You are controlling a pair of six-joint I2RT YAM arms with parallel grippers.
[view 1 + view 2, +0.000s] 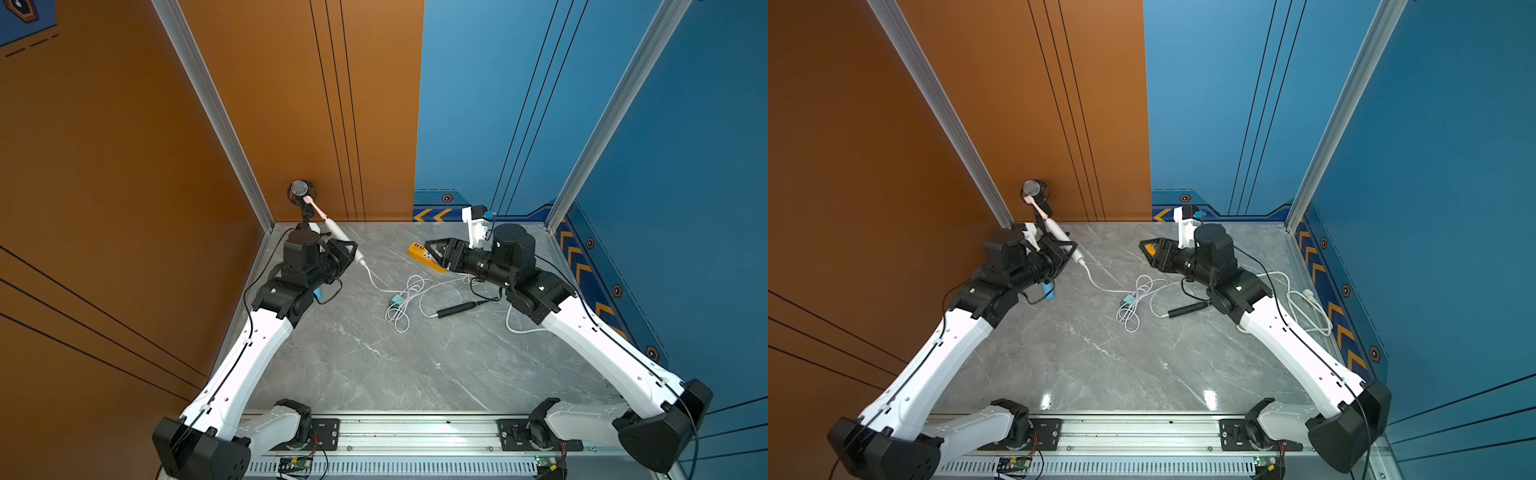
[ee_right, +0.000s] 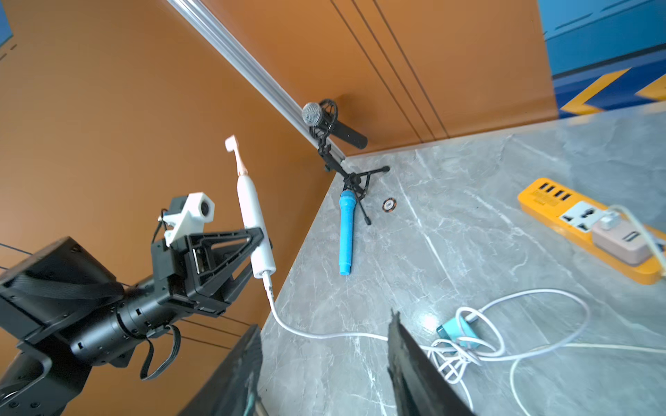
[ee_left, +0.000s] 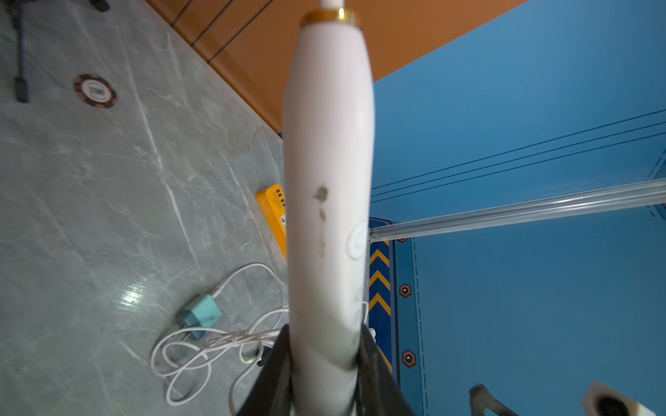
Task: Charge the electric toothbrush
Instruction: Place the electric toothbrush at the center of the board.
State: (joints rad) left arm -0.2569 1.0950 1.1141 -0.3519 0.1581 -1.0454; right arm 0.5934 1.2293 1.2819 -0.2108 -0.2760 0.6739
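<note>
My left gripper (image 1: pixel 351 249) (image 3: pixel 324 345) is shut on the lower body of the white electric toothbrush (image 1: pixel 338 232) (image 3: pixel 328 180) (image 2: pixel 250 212). It holds the toothbrush above the table's back left, pink brush head tilted up. A white charging cable (image 1: pixel 374 282) (image 2: pixel 324 335) is plugged into the toothbrush's bottom end. It runs down to a tangled coil beside a teal adapter (image 1: pixel 397 299) (image 2: pixel 457 331). My right gripper (image 1: pixel 430 247) (image 2: pixel 324 320) is open and empty, hovering by the orange power strip (image 1: pixel 419 251) (image 2: pixel 540 201).
A microphone on a small tripod (image 1: pixel 300 189) stands in the back left corner. A blue cylinder (image 2: pixel 346 230) and a round chip (image 2: pixel 389 204) lie near it. A pinkish adapter (image 2: pixel 620 241) sits in the strip. A black pen-like tool (image 1: pixel 457 309) lies by my right arm.
</note>
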